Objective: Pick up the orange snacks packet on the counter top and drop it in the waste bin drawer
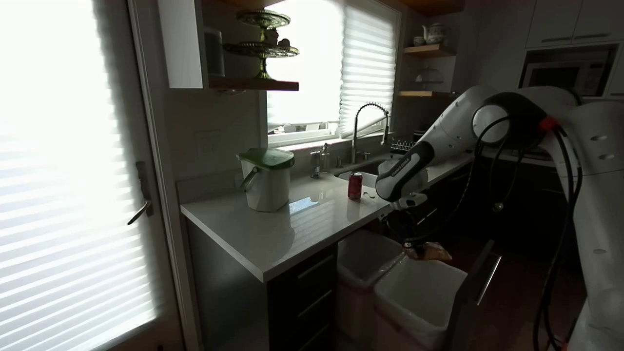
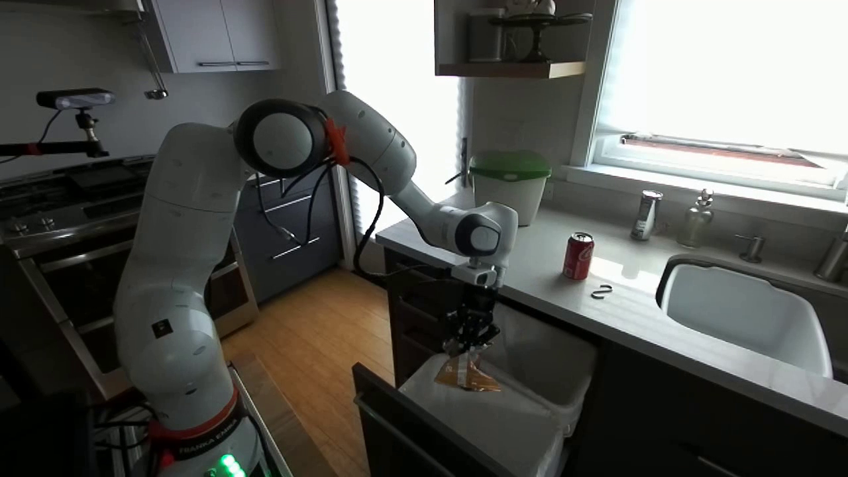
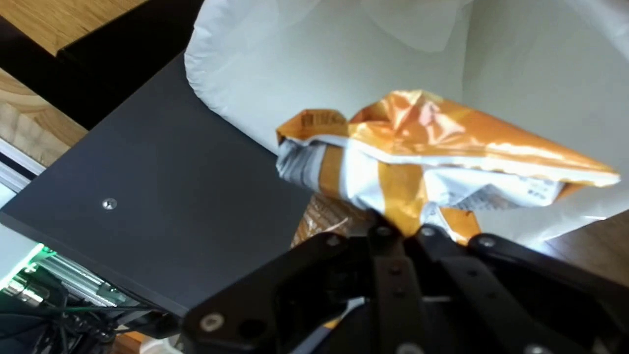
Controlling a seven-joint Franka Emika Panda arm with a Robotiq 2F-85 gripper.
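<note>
The crumpled orange snacks packet shows in both exterior views (image 1: 435, 252) (image 2: 466, 375) and in the wrist view (image 3: 442, 130). My gripper, seen in both exterior views (image 1: 408, 243) (image 2: 469, 346) and in the wrist view (image 3: 404, 230), is shut on the packet and points downward. The pinched part is hidden between the fingers. The waste bin drawer (image 1: 482, 273) is pulled out, its front panel (image 2: 411, 430) also in view. Inside are two lined bins. The packet hangs above the lined bin nearer the drawer front (image 1: 421, 292) (image 3: 314, 59), close to its rim level.
On the counter top (image 1: 243, 234) stand a red can (image 2: 578, 256), a metal S-hook (image 2: 601, 291), a green-lidded white pail (image 1: 265, 187) and a silver can (image 2: 646, 215). The counter edge runs beside the drawer. The rear lined bin (image 1: 363, 248) lies under that edge.
</note>
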